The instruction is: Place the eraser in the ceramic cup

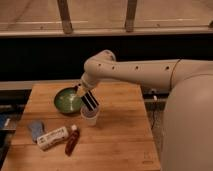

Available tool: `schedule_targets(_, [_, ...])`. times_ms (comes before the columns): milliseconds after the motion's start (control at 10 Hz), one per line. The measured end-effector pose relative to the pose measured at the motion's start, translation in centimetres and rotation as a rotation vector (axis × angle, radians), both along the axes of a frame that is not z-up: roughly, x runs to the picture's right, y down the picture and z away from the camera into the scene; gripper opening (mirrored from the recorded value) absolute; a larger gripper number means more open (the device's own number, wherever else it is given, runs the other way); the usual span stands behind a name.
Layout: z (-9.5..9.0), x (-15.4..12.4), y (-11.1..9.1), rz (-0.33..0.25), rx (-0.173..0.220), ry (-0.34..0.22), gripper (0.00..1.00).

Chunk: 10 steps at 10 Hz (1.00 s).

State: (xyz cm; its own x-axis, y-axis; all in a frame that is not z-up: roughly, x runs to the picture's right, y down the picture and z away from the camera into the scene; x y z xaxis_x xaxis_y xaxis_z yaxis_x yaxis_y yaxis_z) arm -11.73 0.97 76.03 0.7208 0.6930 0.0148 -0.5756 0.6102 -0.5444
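The eraser (pixel 91 102) is a flat black block with pale stripes, held tilted with its lower end at the mouth of the white ceramic cup (pixel 90 118). The cup stands upright near the middle of the wooden table (pixel 120 140). My gripper (pixel 86 95) is just above the cup and to the right of the green bowl, shut on the eraser's upper end. The white arm reaches in from the right.
A round dark green bowl (pixel 67 100) sits left of the cup. A blue-grey pad (pixel 36 129), a white labelled box (pixel 52 137) and a dark red bottle (pixel 72 140) lie at the front left. The table's right half is bare wood.
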Motion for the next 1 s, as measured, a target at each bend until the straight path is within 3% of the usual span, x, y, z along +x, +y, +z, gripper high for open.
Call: schedule_targets(1000, [1.4,-0.9,2.5,0.032,-0.067,-0.032,0.00])
